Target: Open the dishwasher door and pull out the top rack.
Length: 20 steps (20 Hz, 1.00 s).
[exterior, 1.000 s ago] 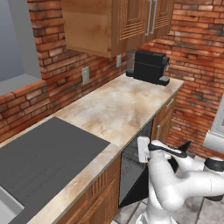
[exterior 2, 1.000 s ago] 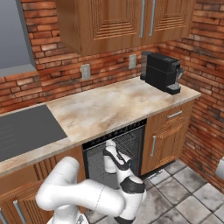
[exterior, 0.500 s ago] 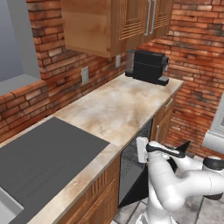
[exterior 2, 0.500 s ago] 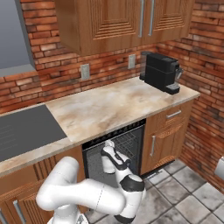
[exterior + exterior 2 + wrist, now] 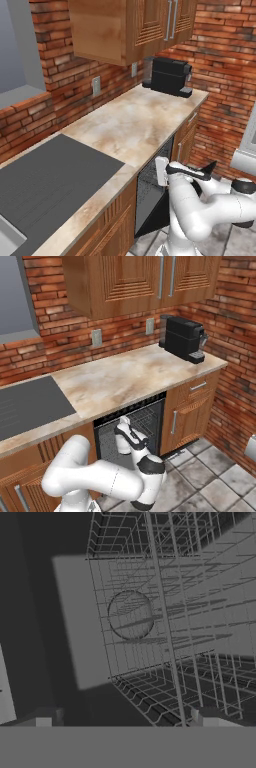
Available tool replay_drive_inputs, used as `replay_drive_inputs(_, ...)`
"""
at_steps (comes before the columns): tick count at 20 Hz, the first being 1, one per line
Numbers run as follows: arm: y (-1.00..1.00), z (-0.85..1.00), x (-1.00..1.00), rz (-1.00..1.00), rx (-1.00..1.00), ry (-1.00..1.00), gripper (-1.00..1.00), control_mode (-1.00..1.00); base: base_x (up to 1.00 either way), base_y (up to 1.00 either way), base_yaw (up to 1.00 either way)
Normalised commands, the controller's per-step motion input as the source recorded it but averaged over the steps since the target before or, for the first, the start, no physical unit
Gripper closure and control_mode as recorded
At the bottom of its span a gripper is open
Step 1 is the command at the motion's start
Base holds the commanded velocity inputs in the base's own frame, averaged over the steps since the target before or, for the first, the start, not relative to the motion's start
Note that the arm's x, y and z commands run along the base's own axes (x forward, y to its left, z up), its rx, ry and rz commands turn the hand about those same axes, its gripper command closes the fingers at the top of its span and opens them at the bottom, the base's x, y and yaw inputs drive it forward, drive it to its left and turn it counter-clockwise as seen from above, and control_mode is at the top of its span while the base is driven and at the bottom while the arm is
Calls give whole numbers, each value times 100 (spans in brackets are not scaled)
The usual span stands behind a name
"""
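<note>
At the far left of the right base view we see a dark cooktop (image 5: 27, 406) set into the marbled counter (image 5: 125, 378), with a grey wall outlet (image 5: 97, 337) on the brick wall above it. Toward the lower middle of that frame the dishwasher stands open, its cavity dark, and a wire rack (image 5: 145, 421) shows inside the opening below the counter edge. The gripper (image 5: 123, 425) sits right at the mouth of that opening, at the rack's front. In the left base view the dishwasher door (image 5: 155, 217) hangs swung down and outward at the lower middle of the frame, a black panel tilted below the opening, partly hidden by the white arm. In the hand view the rack's thin wires (image 5: 175, 627) run across the middle and right, with one thicker bar passing between the two finger tips (image 5: 202, 716) at the bottom; the tips stand well apart, so the claw is spread and grips nothing. To the upper right of both base views a black coffee machine (image 5: 184, 338) sits on the counter near the wall, under wooden wall cabinets (image 5: 145, 278).
</note>
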Motion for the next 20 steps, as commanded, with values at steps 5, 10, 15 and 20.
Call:
replay_drive_inputs(5,-24,-50,0,0,9,0,-100,-100,0,0,0)
replay_drive_inputs(10,-35,-42,0,-1,14,0,-100,-100,0,0,0)
replay_drive_inputs(15,-26,-38,0,-1,13,0,-100,-100,0,0,0)
replay_drive_inputs(20,-5,-37,0,-1,11,0,-100,-100,0,0,0)
